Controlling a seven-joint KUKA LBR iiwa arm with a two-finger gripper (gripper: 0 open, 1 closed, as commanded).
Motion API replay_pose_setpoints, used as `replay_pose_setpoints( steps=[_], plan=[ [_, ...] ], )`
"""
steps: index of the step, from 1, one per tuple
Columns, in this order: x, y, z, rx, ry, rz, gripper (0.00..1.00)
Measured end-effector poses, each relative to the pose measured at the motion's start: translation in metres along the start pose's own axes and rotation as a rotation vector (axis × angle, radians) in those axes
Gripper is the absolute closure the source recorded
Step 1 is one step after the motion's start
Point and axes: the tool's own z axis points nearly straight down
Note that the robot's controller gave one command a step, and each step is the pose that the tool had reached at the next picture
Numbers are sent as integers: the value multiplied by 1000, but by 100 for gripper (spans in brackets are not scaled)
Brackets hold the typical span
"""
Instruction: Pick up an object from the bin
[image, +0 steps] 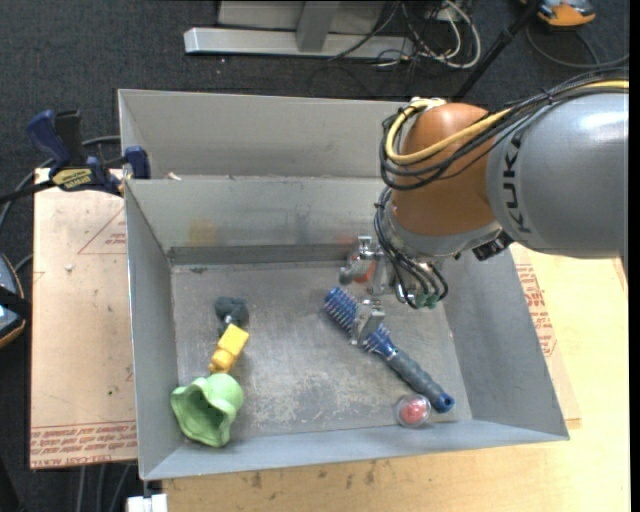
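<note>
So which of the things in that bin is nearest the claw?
The blue brush, right by the gripper; the pink ball, yellow toy and green lump lie farther off.

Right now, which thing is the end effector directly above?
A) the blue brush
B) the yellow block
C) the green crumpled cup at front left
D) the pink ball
A: the end effector hangs over the bristle end of the blue brush, right of the bin's middle, well apart from the other three.
</note>
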Motion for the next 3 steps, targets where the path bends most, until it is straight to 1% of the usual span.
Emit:
replay_pose_setpoints(
  steps=[1,2,3],
  plan=[
    [-4,-62,94,-8,-11,205,0],
    [-5,-63,91,-3,-19,201,100],
    [11,-97,-109,3,-16,-180,100]
  ],
)
